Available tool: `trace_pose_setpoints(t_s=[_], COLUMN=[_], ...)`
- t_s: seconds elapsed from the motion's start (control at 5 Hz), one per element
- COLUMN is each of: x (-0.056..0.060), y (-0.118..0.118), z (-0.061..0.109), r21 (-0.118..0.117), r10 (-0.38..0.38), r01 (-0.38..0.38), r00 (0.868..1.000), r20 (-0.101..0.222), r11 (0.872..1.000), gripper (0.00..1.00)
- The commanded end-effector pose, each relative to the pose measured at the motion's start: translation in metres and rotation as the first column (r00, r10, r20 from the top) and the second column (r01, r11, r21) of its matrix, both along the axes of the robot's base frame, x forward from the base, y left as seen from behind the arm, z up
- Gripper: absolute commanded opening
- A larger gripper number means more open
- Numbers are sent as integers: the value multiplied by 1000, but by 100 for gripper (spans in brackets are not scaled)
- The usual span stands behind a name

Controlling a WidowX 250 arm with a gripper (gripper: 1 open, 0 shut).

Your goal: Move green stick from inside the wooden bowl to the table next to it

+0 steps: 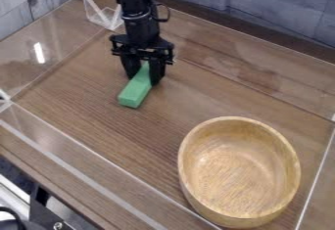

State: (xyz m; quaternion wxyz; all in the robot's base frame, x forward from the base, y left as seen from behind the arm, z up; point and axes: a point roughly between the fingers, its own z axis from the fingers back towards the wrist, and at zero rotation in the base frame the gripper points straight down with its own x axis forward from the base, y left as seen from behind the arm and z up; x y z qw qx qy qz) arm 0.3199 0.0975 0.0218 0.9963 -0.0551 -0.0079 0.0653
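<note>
The green stick (133,90) lies on the dark wood table (222,87), well to the left of the wooden bowl (241,170). My gripper (143,74) points straight down over the stick's far end, its black fingers shut on that end. The stick's near end rests on the tabletop or sits just above it; I cannot tell which. The bowl is at the front right with nothing inside.
Clear acrylic walls (53,38) run around the table's edges, at the left, front and right. A grey wall stands behind the table at the back.
</note>
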Motion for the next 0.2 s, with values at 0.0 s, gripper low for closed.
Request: trace_pose_setpoints(t_s=[0.0], x=[7], y=[-8], z=[8], r21=[1], r10=[-89], r01=[89], r00=[996], r20=[13], r11=[996], gripper=[0])
